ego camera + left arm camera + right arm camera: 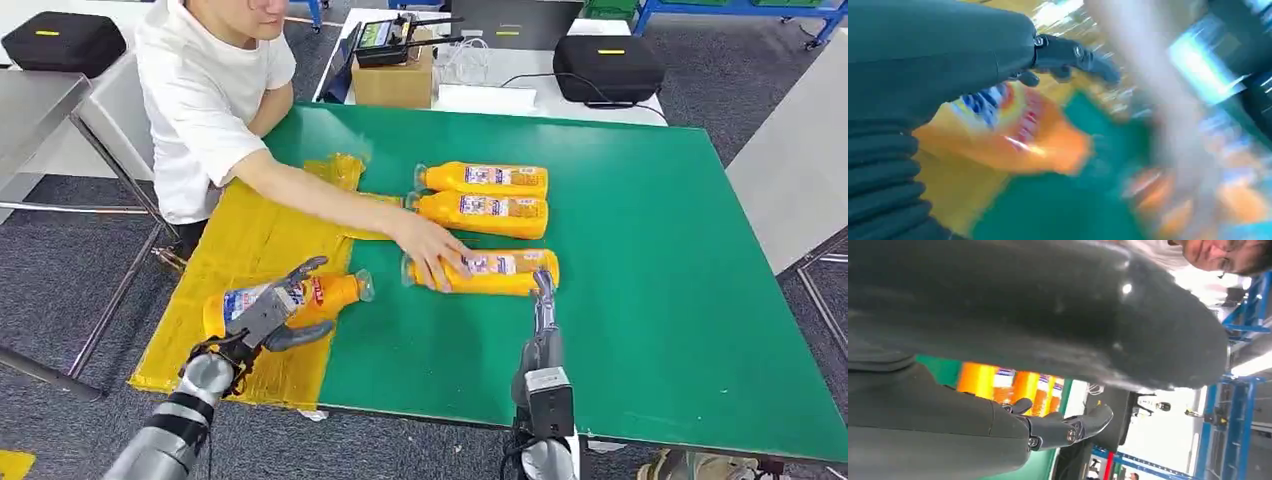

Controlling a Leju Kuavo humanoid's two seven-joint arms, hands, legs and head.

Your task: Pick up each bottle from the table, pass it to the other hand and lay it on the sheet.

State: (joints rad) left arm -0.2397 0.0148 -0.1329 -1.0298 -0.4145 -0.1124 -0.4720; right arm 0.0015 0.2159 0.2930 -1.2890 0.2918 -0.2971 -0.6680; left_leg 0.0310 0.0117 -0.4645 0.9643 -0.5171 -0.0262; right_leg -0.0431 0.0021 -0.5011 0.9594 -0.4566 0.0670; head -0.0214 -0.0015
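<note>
My left hand is open over an orange bottle with a blue and red label, lying sideways on the yellow sheet near its right edge. In the blurred left wrist view the same bottle lies under my left hand. My right hand is open, its fingers raised well above the level of the nearest table bottle. A person's hand rests on that bottle's neck end. Two more orange bottles lie side by side farther back; the right wrist view shows the bottles past my open right hand.
A person in a white shirt sits at the far left, arm stretched across the sheet. The green table has bare room on its right half. Behind it stand a cardboard box and black cases.
</note>
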